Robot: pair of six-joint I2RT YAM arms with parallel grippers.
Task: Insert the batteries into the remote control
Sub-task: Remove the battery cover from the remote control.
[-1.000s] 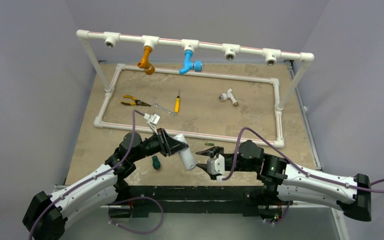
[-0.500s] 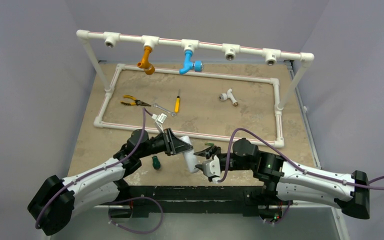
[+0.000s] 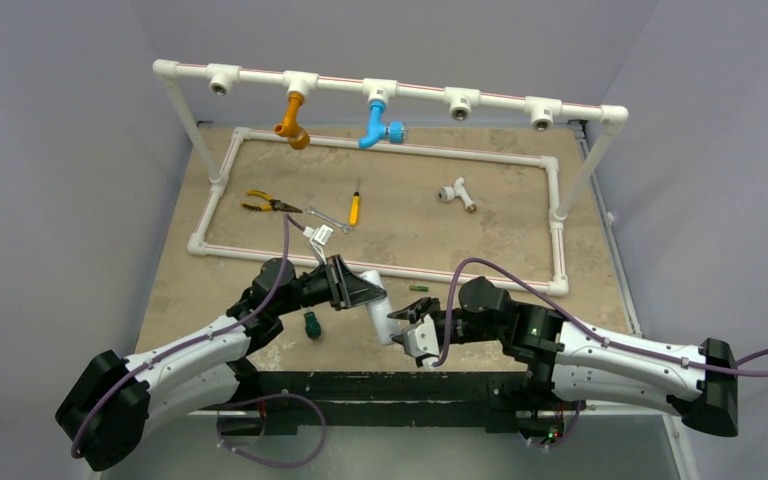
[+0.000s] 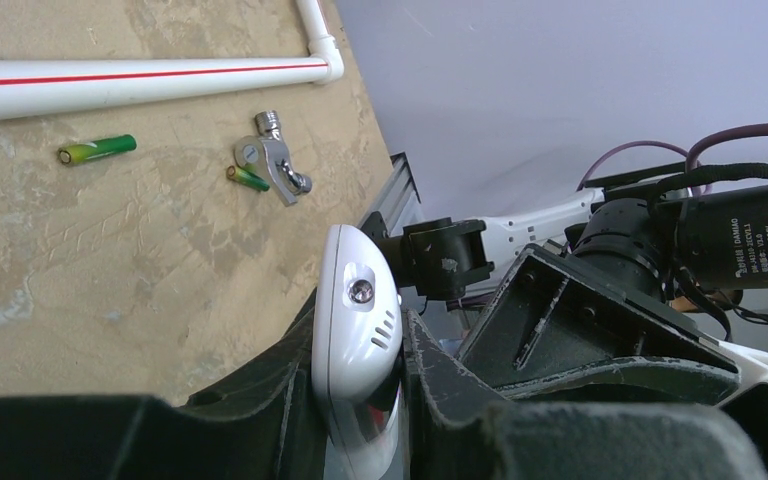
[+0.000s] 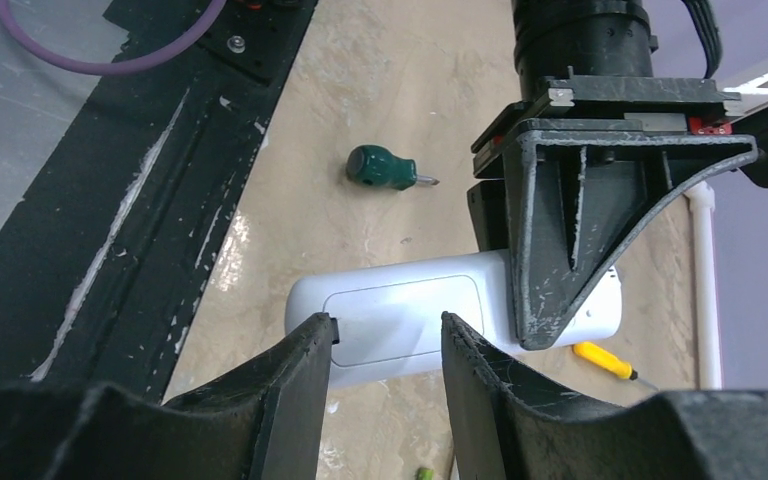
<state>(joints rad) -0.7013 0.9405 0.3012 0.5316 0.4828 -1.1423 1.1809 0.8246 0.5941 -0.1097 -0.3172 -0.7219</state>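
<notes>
My left gripper (image 3: 358,291) is shut on the white remote control (image 3: 378,308) and holds it above the table near the front edge. In the left wrist view the remote's rounded end (image 4: 358,300) sticks up between my fingers. In the right wrist view its plain white back (image 5: 410,318) shows a closed cover outline. My right gripper (image 3: 406,323) is open, and its tips (image 5: 385,335) stand on either side of the cover area. I cannot tell whether they touch it. Two green batteries (image 4: 98,150) (image 4: 250,179) lie on the table; one shows from above (image 3: 419,288).
A dark-green-handled screwdriver (image 3: 312,323) lies left of the remote and also shows in the right wrist view (image 5: 380,167). A small metal fitting (image 4: 275,168) lies beside one battery. The white pipe frame (image 3: 460,277) runs behind. Pliers (image 3: 265,204), a yellow screwdriver (image 3: 355,208) and a pipe tee (image 3: 455,192) lie inside it.
My right gripper has stayed close to the remote's lower end. My left arm shifted the remote slightly right and forward, then held still.
</notes>
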